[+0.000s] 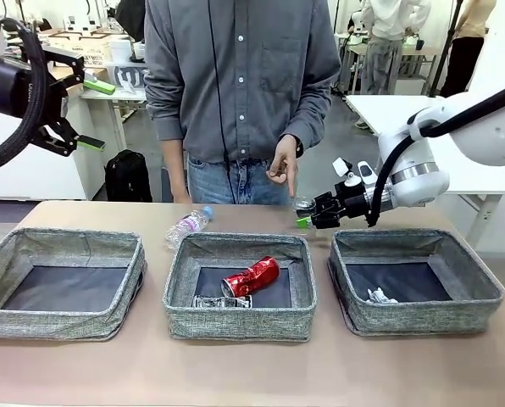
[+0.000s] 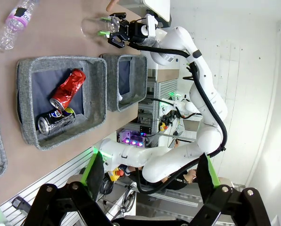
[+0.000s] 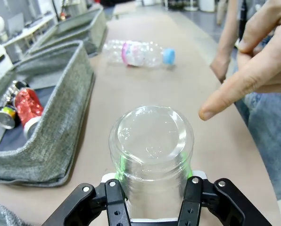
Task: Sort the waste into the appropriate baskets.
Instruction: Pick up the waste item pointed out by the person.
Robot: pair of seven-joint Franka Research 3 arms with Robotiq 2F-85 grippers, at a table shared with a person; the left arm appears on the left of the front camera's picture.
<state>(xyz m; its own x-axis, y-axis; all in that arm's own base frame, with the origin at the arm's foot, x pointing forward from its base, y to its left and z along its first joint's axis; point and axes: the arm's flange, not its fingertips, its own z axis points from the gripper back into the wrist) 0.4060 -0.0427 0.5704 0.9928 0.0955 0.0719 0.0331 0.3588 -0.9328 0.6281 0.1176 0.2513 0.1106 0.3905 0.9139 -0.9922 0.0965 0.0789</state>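
Resting in the middle basket, the crushed red can lies beside the flattened can; just behind it the right gripper clasps the clear plastic cup; the left gripper hangs raised, jaws wide.

The tabletop is a flat, pale brown surface. Three grey fabric baskets rest directly on it in a row along the near side, with a gap between neighbours: the left basket, the middle basket and the right basket. Behind them, a clear bottle with a blue cap lies on its side just beyond the middle basket's far left corner. A clear cup is near the far edge, behind the gap between the middle and right baskets; whether it touches the surface cannot be determined.
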